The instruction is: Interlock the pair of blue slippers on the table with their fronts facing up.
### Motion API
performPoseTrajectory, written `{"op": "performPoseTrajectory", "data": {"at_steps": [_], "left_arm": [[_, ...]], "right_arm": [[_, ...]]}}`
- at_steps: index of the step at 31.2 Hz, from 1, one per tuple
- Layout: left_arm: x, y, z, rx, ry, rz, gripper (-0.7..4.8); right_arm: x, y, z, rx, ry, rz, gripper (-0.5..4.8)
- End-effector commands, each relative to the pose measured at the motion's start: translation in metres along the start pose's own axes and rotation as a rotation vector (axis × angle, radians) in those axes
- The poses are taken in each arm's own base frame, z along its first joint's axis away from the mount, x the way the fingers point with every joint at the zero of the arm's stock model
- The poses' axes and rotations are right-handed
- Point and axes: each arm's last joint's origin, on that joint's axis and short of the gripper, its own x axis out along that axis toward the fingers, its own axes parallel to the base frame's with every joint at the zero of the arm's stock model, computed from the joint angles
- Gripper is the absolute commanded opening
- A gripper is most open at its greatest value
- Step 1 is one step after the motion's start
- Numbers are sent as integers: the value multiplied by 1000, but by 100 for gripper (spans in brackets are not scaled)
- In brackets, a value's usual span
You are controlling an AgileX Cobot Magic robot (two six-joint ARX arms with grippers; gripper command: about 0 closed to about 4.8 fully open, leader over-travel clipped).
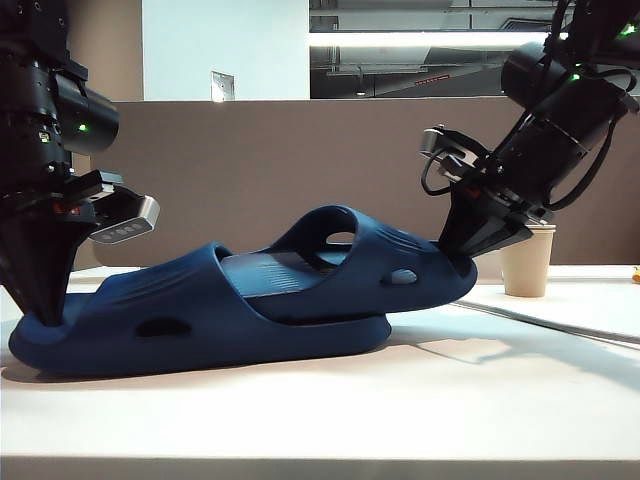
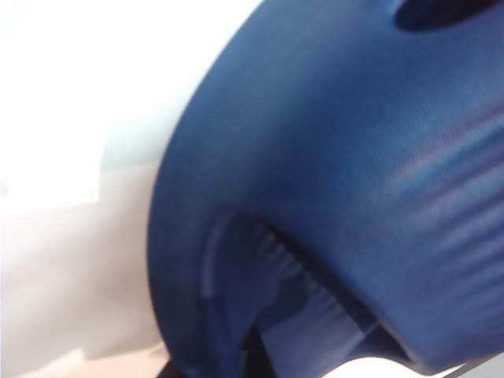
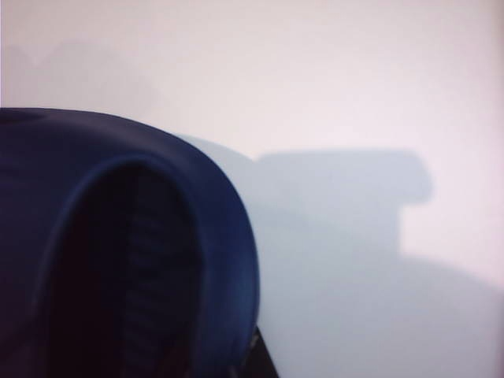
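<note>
left gripper (image 1: 45, 318) clamped on lower slipper (image 1: 190, 320) end, pinning it to table (image 1: 330, 420) | right gripper (image 1: 468, 250) clamped on upper slipper (image 1: 370, 265), sliding it under the strap to interlock

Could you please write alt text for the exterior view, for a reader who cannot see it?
Two dark blue slippers lie nested on the off-white table. The left tool grips the lower slipper's left end; the right tool grips the upper one's raised right end. A paper cup stands behind, before a brown-grey divider.
</note>
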Motion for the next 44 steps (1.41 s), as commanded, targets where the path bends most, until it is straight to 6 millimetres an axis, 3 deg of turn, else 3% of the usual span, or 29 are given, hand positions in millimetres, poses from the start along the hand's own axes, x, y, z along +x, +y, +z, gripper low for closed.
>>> {"op": "performPoseTrajectory", "data": {"at_steps": [1,7,24,44], "left_arm": [[3,-7,18,55,-125,-48,-3],[7,-8,23,18,-139,-2,-3],[7,-9,26,6,-175,-44,-3],[9,-18,30,28,-189,-42,-3]], "right_arm": [[10,14,1,-18,6,92,-4],[24,25,-7,42,88,111,-3],[39,61,1,47,66,202,-4],[43,69,2,32,60,198,-3]]}}
